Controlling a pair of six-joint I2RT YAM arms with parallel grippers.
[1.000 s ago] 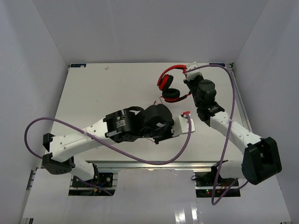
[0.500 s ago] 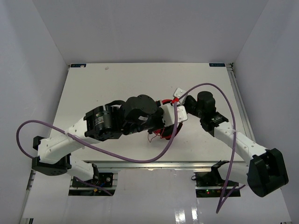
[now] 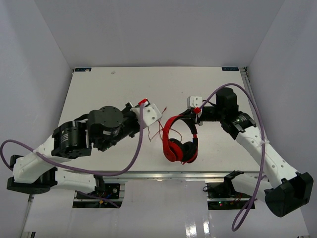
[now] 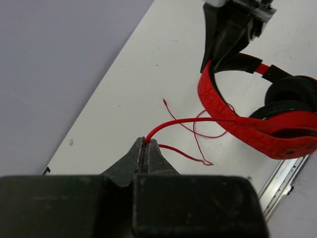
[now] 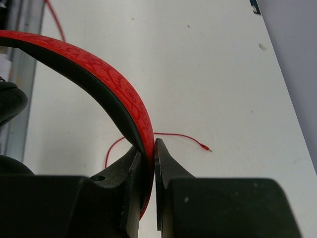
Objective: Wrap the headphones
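Observation:
The red headphones (image 3: pixel 180 142) hang by their headband near the table's front edge, ear cups down. My right gripper (image 3: pixel 194 117) is shut on the headband (image 5: pixel 106 81), its jaws on either side of the band. My left gripper (image 3: pixel 147 105) is to the left of the headphones and shut on the thin red cable (image 4: pixel 184 120), which runs slack from its fingertips (image 4: pixel 153 147) to the headphones (image 4: pixel 247 130). Loose cable loops lie on the table (image 3: pixel 157 131). The cable's plug end (image 5: pixel 204 147) lies free on the table.
The white table (image 3: pixel 99 89) is walled at the back and sides. A metal rail (image 3: pixel 148 173) runs along the front edge just below the ear cups. Thick purple arm cables (image 3: pixel 132 154) (image 3: pixel 250 104) arc over the front left and the right arm.

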